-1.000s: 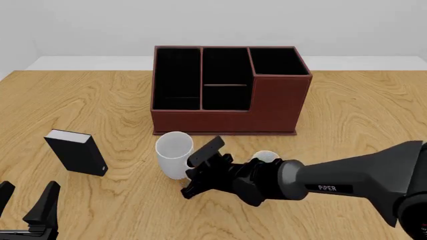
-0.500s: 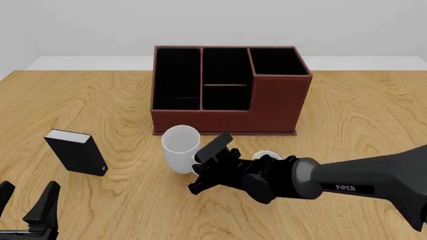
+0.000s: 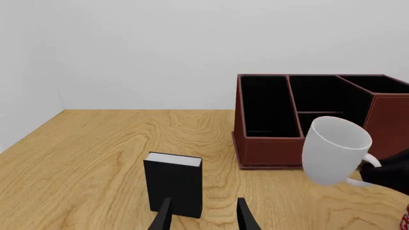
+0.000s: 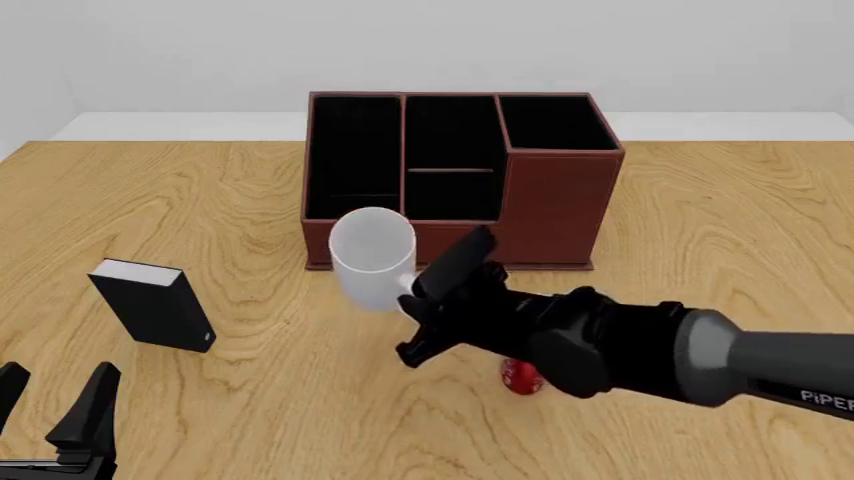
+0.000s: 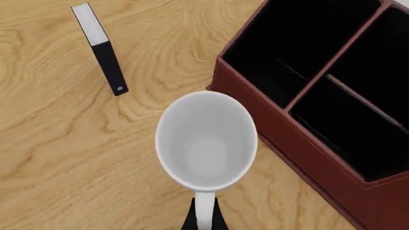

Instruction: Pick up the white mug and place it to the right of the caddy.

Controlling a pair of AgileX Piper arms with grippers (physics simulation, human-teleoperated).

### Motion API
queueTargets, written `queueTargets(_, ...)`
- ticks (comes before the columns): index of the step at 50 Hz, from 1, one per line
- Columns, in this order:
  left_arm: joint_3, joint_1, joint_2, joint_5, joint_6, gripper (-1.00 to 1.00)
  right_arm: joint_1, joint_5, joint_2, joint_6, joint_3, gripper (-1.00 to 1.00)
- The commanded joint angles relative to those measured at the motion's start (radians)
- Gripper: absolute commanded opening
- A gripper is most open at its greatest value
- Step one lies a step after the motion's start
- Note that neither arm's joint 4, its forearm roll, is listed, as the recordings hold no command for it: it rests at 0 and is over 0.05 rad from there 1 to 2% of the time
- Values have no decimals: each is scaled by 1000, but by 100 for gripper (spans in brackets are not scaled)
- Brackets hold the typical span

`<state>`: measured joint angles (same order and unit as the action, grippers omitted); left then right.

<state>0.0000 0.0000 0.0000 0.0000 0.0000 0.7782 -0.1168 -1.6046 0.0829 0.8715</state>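
Observation:
The white mug (image 4: 371,256) hangs above the table just in front of the caddy (image 4: 554,205), tilted a little. My right gripper (image 4: 430,302) is shut on its loop handle. In the right wrist view I look down into the white mug (image 5: 206,143), with the handle pinched in the right gripper (image 5: 204,221) and the caddy (image 5: 357,191) close beside it. The left wrist view shows the white mug (image 3: 334,149) off the wood, before the caddy (image 3: 268,148). My left gripper (image 4: 54,420) rests open and empty at the near left edge.
A small upright black box with a white top (image 4: 154,303) stands left of the mug, directly ahead of the left gripper (image 3: 204,220). A red can (image 4: 522,375) peeks out under my right arm. Bare wood lies to the right of the caddy.
The right gripper has raised the white mug off the table and carried it right and toward the caddy. The red can now shows beneath the arm. My left arm has stayed still.

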Motion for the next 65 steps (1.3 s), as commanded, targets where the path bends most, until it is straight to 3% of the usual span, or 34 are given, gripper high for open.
queueTargets(1, 0, 0, 0, 0, 0, 100, -15, 33, 107, 28, -14, -100)
queueTargets(13, 0, 0, 0, 0, 0, 100, -46, 74, 241, 66, -40, -100)
queueTargets(41, 0, 0, 0, 0, 0, 100, -171, 168, 494, 86, -88, -100)
queueTargets(65, 0, 0, 0, 0, 0, 100, -335, 226, 661, 97, -168, -100)
